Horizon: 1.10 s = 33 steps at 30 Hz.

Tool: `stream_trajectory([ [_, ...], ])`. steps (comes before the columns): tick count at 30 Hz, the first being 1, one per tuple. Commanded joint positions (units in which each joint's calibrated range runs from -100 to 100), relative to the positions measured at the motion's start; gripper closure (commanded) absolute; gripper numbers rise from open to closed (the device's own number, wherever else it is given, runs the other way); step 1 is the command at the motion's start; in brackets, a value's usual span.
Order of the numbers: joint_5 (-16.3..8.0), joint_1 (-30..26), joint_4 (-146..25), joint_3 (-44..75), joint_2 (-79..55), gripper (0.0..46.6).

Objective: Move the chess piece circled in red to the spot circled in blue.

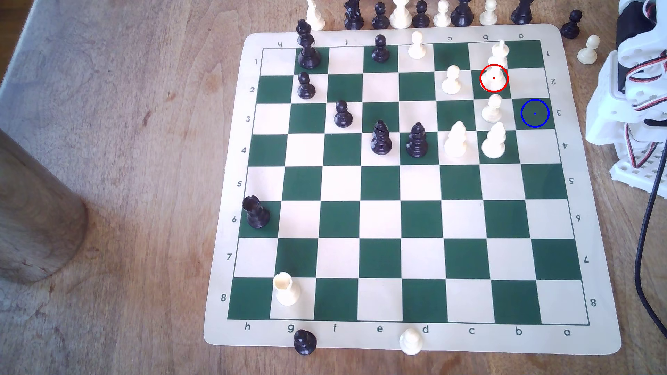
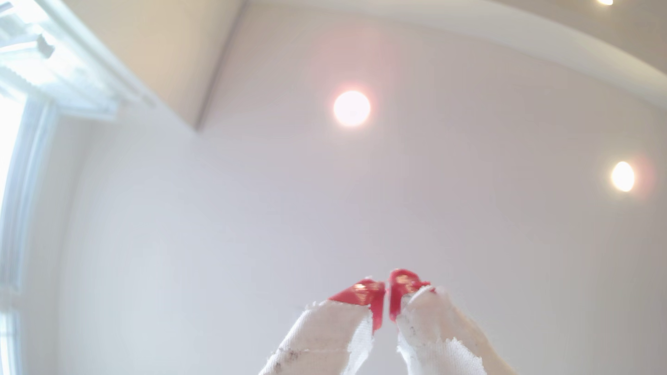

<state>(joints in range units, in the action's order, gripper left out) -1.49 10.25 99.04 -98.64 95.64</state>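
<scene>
The chess piece circled in red point(image 1: 498, 57) is a tall cream-white piece with a crown and a small finial. It stands upright on a green square near the board's far right corner in the exterior view, with the red ring around its base. The spot circled in blue point(image 1: 535, 113) is a bare green square one column to the right and one row nearer, at the board's right edge. In the wrist view my gripper point(image 2: 387, 290) points up at a ceiling. Its red-tipped, cloth-wrapped fingers point(image 2: 361, 294) are shut together with nothing between them.
The arm's white body point(image 1: 635, 90) sits folded off the board's right edge, with a black cable point(image 1: 646, 223) trailing down. White pawns point(image 1: 492, 108) and bishops point(image 1: 493, 140) crowd the squares next to the ringed piece. Captured pieces point(image 1: 400, 14) line the far side. A wooden post point(image 1: 32, 212) stands at the left.
</scene>
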Motion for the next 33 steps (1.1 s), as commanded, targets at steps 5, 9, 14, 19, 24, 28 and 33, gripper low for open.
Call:
stream_trajectory([
  [5, -1.3, 2.5, -16.3, 2.4, 0.1, 46.4],
  [9, -1.8, 2.5, -42.5, 12.3, 0.1, 46.4],
  [14, -3.5, 4.6, -80.9, 26.7, 0.0, 46.4],
  [19, -5.7, 5.8, -110.9, 33.1, 0.0, 46.4],
  [24, -5.7, 10.4, -136.4, 40.5, 0.1, 46.4],
  [28, -5.7, 10.7, -146.6, 44.2, 0.1, 46.4],
  [33, -5.8, 12.0, -161.0, 46.6, 0.1, 42.0],
])
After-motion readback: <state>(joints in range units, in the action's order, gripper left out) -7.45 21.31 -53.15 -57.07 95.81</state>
